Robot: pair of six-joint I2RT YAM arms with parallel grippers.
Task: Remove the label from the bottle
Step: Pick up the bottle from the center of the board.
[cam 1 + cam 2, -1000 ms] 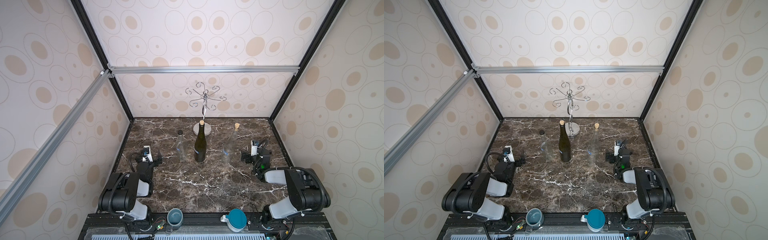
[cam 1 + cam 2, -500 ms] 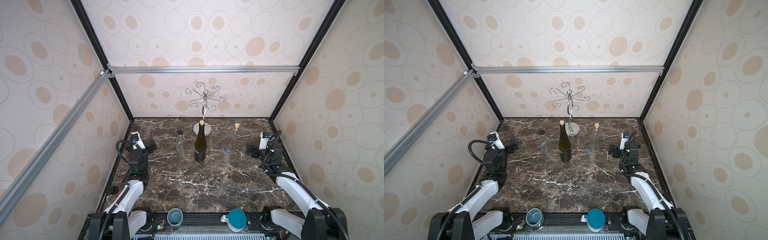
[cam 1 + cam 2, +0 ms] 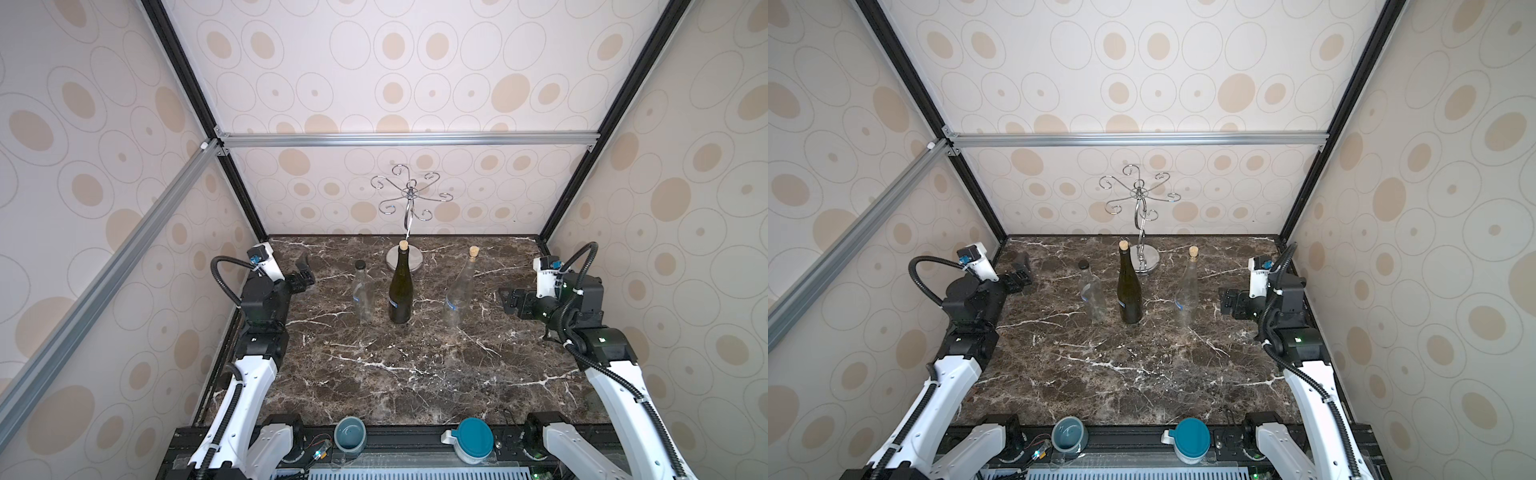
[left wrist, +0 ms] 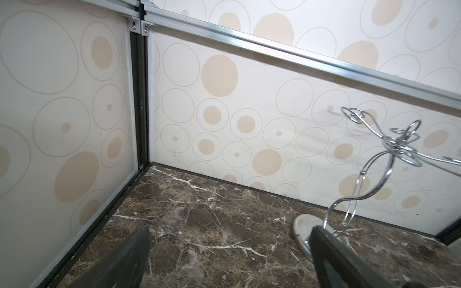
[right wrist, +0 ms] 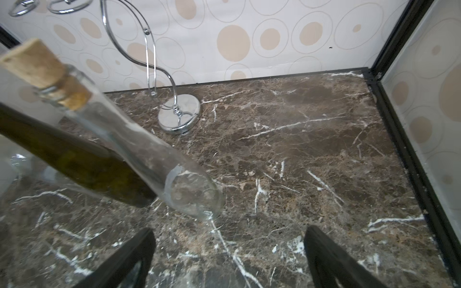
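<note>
My view into the booth: papered walls (image 3: 415,62) around a dark marble tabletop (image 3: 395,374).
The walls were cream, printed with tan ovals and thin rings; I saw black corner posts (image 3: 200,108) and a silver rail (image 3: 407,139) across the back, another rail (image 3: 104,278) sloping along the left. The tabletop was brown with white veins, evenly lit, and a chrome wire stand (image 3: 410,192) stood near the back wall.

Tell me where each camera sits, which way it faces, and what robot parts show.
Top views: high at the front, looking down toward the back wall over the table and corked clear bottle; both arms show, left gripper and right gripper open.
Left wrist: on the left arm, facing the back left corner; its fingers show.
Right wrist: on the right arm, facing that bottle; its fingers show.
Shared: every view shows the chrome rack.
</note>
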